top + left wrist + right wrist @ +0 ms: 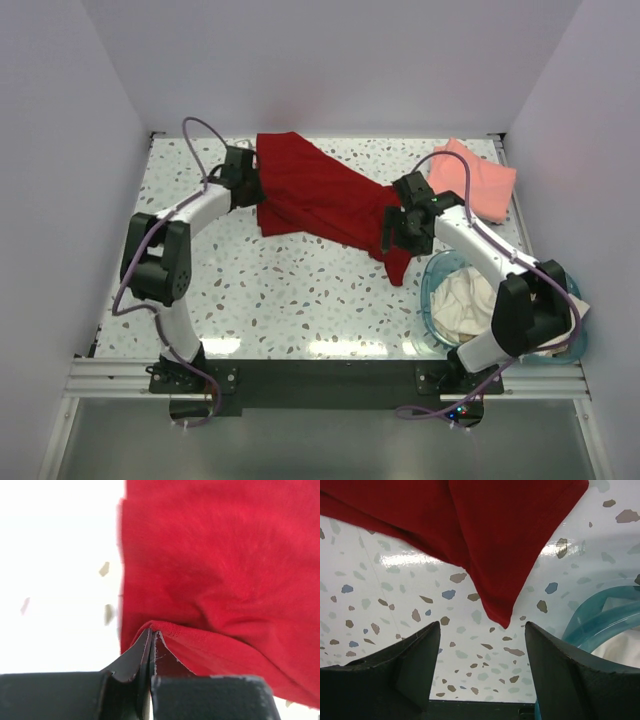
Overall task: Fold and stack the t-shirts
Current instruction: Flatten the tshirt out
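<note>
1. Across the far middle of the table [270,300] the dark red shirt [320,200] lies rumpled on a slant, running from the back left toward the teal basket [430,275]. A pink shirt [475,180] lies at the far right, and cream shirts [462,300] sit in the basket.
2. The left gripper [151,635] has its fingers pressed together on a fold of the red shirt's hem. The pinch looks shallow, so any pull should probably be gentle.
3. The right gripper [482,625] hangs with fingers wide apart just above the shirt's pointed near corner, holding nothing.
4. The step in hand seems to be spreading the red shirt flat. The right gripper should come down and bite well in from the tip — not on the very point.
5. Both arms should then draw apart evenly and low, keeping the cloth off the basket rim
</note>
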Controlling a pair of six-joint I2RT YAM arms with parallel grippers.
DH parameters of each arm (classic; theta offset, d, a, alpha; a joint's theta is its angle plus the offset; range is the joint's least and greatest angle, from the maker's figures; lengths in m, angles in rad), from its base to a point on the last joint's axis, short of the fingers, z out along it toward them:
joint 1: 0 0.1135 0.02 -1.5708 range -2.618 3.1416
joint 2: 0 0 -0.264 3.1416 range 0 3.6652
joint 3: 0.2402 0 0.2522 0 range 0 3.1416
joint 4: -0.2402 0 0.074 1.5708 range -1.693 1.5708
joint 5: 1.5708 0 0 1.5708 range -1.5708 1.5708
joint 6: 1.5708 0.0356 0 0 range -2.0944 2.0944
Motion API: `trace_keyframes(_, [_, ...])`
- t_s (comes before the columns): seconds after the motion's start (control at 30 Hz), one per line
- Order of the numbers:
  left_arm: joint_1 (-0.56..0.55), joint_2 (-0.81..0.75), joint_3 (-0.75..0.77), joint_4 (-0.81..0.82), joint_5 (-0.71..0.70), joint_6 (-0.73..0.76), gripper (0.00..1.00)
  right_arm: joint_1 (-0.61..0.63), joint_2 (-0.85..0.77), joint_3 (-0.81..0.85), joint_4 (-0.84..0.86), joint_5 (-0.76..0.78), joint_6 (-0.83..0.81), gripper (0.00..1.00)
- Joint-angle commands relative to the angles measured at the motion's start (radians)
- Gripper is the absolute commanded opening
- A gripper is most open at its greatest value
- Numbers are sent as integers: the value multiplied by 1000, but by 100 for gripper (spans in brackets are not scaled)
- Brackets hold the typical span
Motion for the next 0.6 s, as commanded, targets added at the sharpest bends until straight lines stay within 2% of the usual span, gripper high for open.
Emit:
trace_keyframes(0.0, [94, -157, -65, 44, -9, -42, 0, -26, 37, 65, -8, 29, 4, 72])
trace_keyframes(0.13, [155, -254, -144, 37, 11, -42, 0, -48, 115, 108, -20, 37, -10, 72])
trace_keyframes(0.37, [223, -352, -210, -40, -78, 3, 0, -71, 252, 174, -14, 20, -30, 72])
trace_keyframes(0.57, [240, -384, -234, -59, -75, 29, 0, -72, 338, 226, 47, -92, -62, 69])
